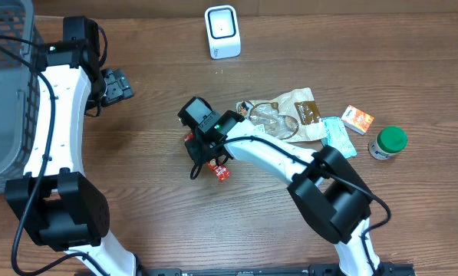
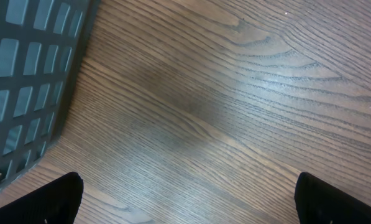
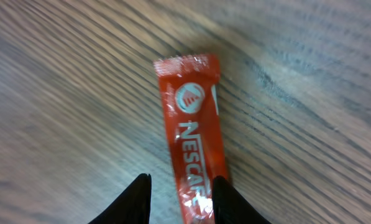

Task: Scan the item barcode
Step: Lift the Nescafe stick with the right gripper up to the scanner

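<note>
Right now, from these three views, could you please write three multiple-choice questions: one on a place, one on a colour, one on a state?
1. Where does the red Nescafe stick sachet lie?
A. in the grey plastic basket
B. on the wooden table, between the fingers of the right gripper
C. on top of the white scanner

2. What colour is the lid of the small round jar?
A. green
B. blue
C. black

3. How is the left gripper?
A. shut on a box
B. open and empty
C. shut on the sachet

Answers:
1. B, the right wrist view shows it flat on wood grain.
2. A, the overhead view shows a green lid.
3. B, its fingertips stand wide apart over bare wood.
</note>
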